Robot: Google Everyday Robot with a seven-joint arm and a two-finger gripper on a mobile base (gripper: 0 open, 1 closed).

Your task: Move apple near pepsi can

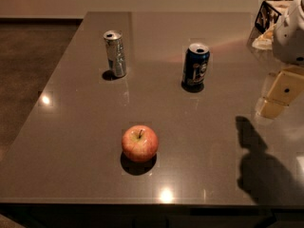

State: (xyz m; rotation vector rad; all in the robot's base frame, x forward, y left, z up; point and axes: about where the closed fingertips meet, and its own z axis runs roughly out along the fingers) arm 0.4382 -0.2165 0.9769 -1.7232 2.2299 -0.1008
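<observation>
As I judge it, nothing is done yet: my gripper [280, 93] hangs over the right edge of the table [71, 127], clenched or released I cannot tell, and the apple [139, 143] lies untouched well off to its left, apart from the pepsi can [195, 64] standing nearer the gripper.

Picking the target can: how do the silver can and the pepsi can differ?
The pepsi can is dark blue with a logo; the silver can is plain metal. The silver can is slimmer than the pepsi can. The silver can stands left; the pepsi can nearer the gripper at the right edge. Both stand upright on the table.
</observation>
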